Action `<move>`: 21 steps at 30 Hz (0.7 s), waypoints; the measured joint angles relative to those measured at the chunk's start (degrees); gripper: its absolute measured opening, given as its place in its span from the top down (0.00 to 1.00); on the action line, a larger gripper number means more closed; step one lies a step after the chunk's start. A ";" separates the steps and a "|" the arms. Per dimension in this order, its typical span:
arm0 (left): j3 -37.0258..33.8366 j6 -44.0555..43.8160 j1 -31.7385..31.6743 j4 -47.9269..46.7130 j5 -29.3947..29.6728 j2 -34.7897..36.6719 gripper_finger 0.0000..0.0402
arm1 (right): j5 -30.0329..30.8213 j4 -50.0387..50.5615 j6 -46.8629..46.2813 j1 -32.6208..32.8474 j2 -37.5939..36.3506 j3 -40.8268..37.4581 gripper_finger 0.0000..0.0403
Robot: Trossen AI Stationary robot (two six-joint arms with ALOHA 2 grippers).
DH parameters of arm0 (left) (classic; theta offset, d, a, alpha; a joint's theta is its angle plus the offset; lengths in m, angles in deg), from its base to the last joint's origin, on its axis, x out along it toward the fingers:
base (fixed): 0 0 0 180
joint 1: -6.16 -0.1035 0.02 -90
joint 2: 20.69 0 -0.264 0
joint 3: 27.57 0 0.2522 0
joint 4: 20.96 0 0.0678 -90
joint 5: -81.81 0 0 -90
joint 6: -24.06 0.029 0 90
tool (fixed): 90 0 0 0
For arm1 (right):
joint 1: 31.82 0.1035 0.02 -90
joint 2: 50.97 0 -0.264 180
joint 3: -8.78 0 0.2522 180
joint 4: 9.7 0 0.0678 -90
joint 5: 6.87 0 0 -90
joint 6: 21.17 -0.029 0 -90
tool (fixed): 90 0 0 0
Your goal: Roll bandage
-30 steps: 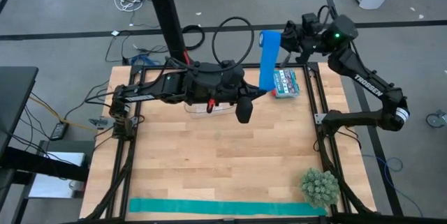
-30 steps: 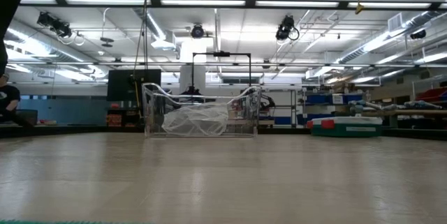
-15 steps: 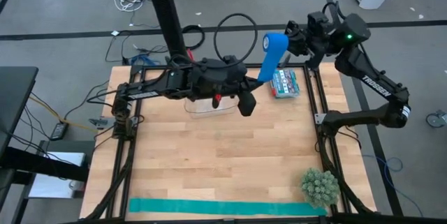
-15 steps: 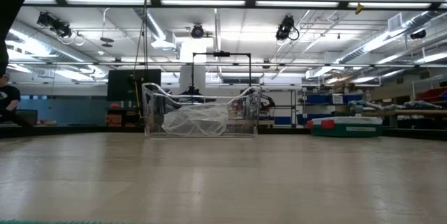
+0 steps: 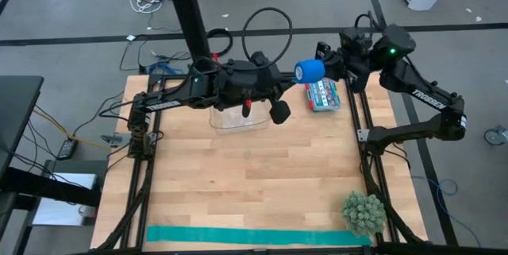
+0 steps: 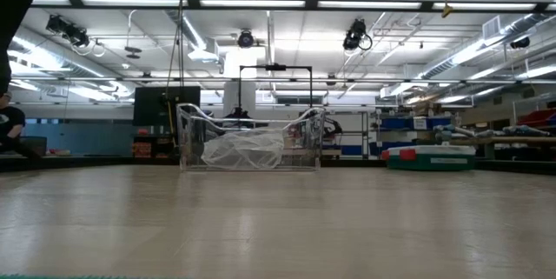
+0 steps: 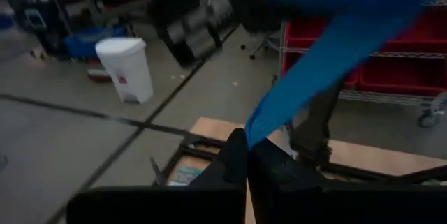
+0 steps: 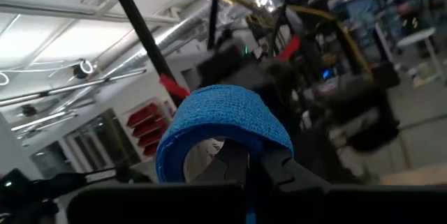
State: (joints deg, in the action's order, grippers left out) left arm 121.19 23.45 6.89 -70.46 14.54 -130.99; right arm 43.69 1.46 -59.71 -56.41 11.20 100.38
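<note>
In the high view the bandage [image 5: 310, 71] sits as a royal-blue roll in the upper middle of the frame, lifted above the far edge of the worktop [image 5: 254, 175] and held between the two arms. The right end effector [image 5: 332, 63] reaches in from the upper right and carries the roll; the right wrist view shows the blue fabric wound in a loop [image 8: 220, 130] around the tips of its dark fingers [image 8: 237, 161], which stand pressed together inside the coil. The left end effector [image 5: 280, 112] lies just left of and below the roll in the high view, at the end of the left arm that stretches across the upper part of the worktop. In the left wrist view its fingers [image 7: 234, 158] are clamped together on the free tail of the bandage [image 7: 307, 77], which runs taut and slanting up toward the blurred roll at the top of that frame. Just below the roll in the high view lies a small teal-and-white packet [image 5: 322, 95] on the worktop, and under the left arm stands a clear plastic bin [image 5: 236, 119] (also seen in the middle of the low view [image 6: 250, 137]). A teal-green strip [image 5: 258, 236] lies flat along the bottom edge of the worktop, with a spiky green plant [image 5: 363, 212] near its right end.
</note>
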 joint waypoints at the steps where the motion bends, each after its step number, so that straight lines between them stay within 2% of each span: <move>1: 0.00 1.55 0.02 0.76 0.01 0.00 0.99 | -0.02 0.91 -0.26 0.56 0.00 0.00 1.00; 13: -0.08 21.15 1.87 9.95 -0.26 2.33 0.99 | 0.18 10.29 -6.90 3.14 -1.44 0.07 1.00; 21: -0.13 22.96 2.88 10.27 -2.87 2.25 0.99 | -2.66 10.62 -7.27 3.20 -0.54 0.11 1.00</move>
State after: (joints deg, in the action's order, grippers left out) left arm 121.06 46.41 9.77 -60.19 11.67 -128.74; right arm 41.03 12.08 -66.98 -53.21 10.66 100.49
